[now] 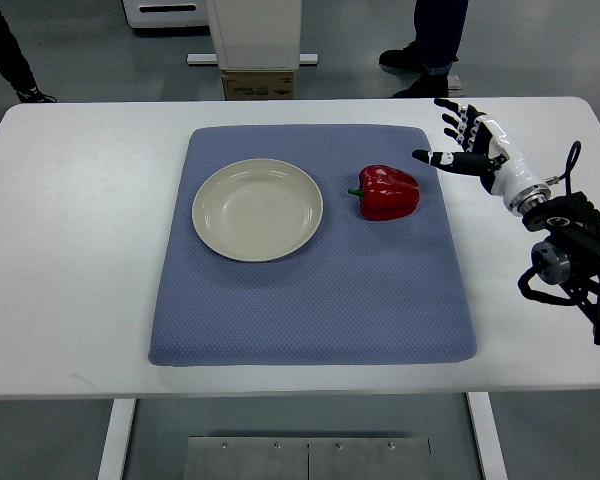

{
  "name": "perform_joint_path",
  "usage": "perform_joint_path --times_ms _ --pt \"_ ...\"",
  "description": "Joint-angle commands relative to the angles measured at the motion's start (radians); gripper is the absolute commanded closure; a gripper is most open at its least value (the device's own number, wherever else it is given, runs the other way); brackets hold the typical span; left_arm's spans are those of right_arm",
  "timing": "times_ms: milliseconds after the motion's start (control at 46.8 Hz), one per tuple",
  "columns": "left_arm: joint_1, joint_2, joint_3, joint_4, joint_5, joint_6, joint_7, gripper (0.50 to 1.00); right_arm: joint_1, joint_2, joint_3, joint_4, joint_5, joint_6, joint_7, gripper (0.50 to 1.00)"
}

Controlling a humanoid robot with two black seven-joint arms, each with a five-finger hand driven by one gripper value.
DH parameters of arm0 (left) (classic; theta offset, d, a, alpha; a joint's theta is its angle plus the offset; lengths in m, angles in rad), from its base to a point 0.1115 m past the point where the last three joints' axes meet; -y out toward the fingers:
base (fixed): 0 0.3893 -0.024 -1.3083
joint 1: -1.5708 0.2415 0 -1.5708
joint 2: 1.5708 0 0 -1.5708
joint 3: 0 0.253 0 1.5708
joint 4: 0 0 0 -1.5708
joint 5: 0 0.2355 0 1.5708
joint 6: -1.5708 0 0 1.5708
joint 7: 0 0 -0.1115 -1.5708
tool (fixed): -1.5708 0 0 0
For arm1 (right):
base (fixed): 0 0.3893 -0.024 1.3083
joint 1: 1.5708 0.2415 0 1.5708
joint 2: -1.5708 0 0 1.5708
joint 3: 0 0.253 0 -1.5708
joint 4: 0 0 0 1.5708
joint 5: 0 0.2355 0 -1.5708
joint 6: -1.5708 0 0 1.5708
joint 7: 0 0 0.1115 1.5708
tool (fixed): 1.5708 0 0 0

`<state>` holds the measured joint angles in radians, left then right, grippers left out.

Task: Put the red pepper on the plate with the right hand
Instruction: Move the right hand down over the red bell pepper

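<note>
Nearest, a blue mat (310, 310) is spread on the white table (70, 250). On it, the red pepper (389, 192) lies just right of the empty plate (257, 210). Farther right, the right hand (470, 140) is held open, empty. Approach is judged underway; a leftward reach and grasp are needed.

Pepper (389, 192) on mat (310, 300), right of plate (257, 210)

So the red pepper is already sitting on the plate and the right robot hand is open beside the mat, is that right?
Not quite. The top view shows the red pepper lying on the blue mat, right of the empty plate, apart from it. The right robot hand is indeed open beside the mat.
</note>
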<state>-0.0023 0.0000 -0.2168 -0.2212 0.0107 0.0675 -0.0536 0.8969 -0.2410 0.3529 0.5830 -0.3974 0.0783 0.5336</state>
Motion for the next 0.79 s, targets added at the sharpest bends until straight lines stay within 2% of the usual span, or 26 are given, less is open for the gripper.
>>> perform_joint_path --times_ms 0,363,769 --pt "0.001 0.0 0.001 0.0 0.0 0.0 0.0 0.5 0.03 0.002 -0.069 0.0 -0.001 0.0 0.014 0.5" --pt "-0.001 0.0 0.001 0.0 0.0 0.0 0.0 0.5 0.083 0.003 -0.169 0.001 -0.215 -0.002 0.046 0.5" --pt "0.001 0.0 0.001 0.0 0.0 0.0 0.0 0.5 0.178 0.006 -0.394 -0.008 -0.23 -0.006 0.074 0.5"
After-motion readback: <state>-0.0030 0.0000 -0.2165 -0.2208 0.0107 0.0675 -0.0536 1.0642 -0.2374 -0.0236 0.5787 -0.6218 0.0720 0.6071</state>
